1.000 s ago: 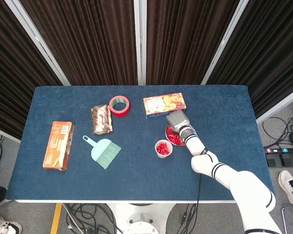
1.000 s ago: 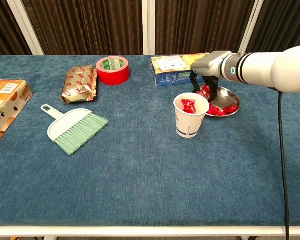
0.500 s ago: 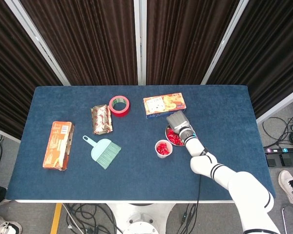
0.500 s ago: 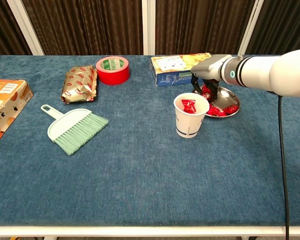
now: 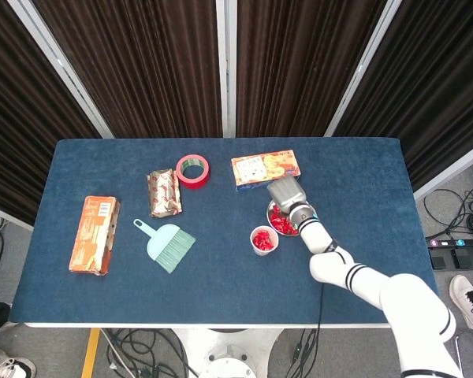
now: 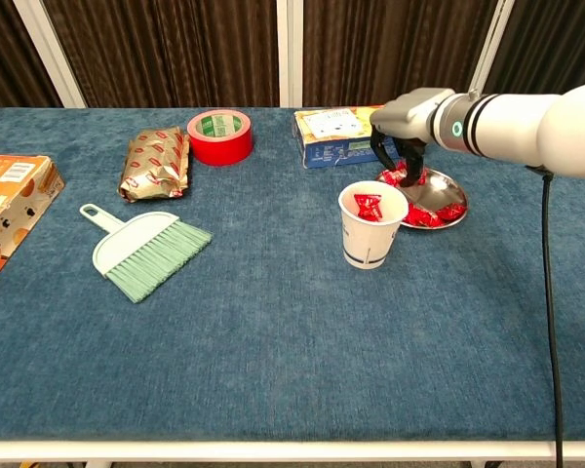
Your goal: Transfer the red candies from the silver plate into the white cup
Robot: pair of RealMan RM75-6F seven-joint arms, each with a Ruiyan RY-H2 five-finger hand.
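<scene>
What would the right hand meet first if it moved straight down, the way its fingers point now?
Probably the red candies on the silver plate; the right hand hangs just above the plate's far-left part, though depth is unclear.

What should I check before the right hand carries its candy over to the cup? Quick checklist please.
1. Red candy pinched in right hand: ok, seen between the fingers in the chest view.
2. Hand lifted off silver plate: ok.
3. White cup upright, mouth open: ok, some candies already inside.
4. Path from plate to cup free: ok, nothing stands between them.
5. Grip secure enough to travel: cannot tell.
6. Candies left on plate: ok, several remain.
</scene>
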